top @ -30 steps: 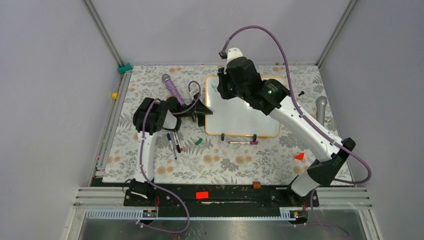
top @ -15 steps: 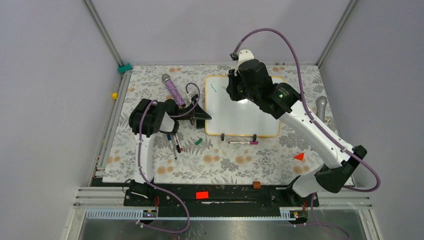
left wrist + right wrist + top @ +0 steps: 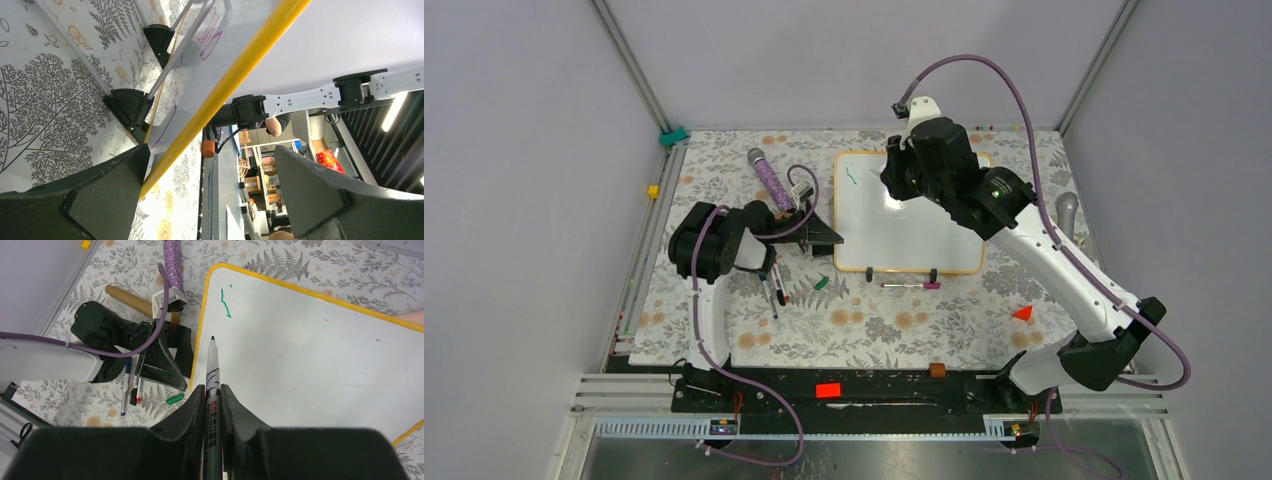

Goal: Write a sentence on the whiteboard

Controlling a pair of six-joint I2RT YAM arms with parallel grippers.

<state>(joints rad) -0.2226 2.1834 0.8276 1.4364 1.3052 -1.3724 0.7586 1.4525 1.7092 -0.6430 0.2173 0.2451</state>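
The large, glossy white rectangular whiteboard (image 3: 904, 235) with a thin orange-yellow frame rests on the flowered tablecloth (image 3: 724, 170), at the far middle of the table. The sentence (image 3: 225, 302) consists of one short green stroke near the board's far-left corner. The right gripper (image 3: 213, 390) clamps a white-barrelled marker (image 3: 212, 367), its tip just below that stroke; it does not touch the board. The left gripper (image 3: 210, 155) is spread wide at the board's left edge, with the frame running between its fingers.

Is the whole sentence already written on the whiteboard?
No, the whiteboard bears only one short green stroke near its corner.
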